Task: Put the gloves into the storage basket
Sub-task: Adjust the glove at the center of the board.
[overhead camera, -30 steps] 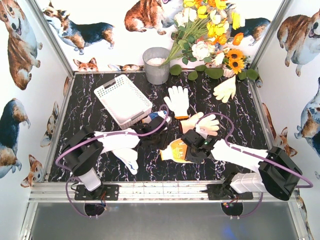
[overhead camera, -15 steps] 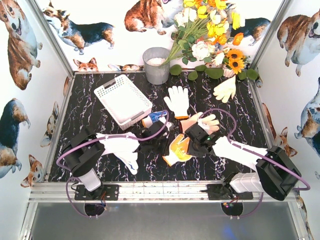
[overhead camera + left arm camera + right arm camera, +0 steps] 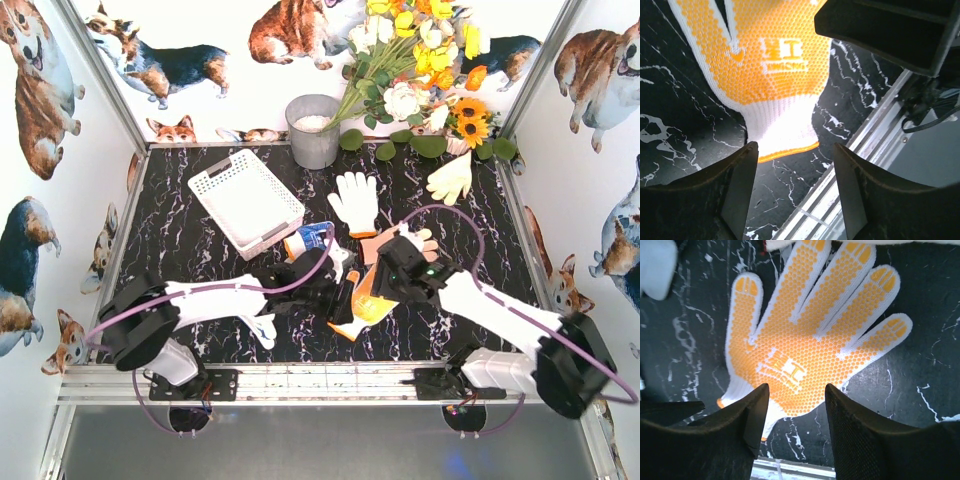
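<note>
**Orange glove lies loose between two open grippers, cuff toward the left arm**

Top view: the orange-and-white glove lies on the marble table. Its long axis slants from the cuff at near left to the fingers at far right. The left gripper is just left of the glove, and the right gripper hangs over its finger end. The storage basket stands well away to the glove's far left.

Left wrist: the jaws are parted and hold nothing. The glove's white cuff shows in the gap just ahead, its fingers pointing away.

Right wrist: the jaws are parted above the glove's heel. It lies flat with its fingers spread away.

The left arm looks better placed for the pick, since the cuff faces it and the basket is on its side.
</note>
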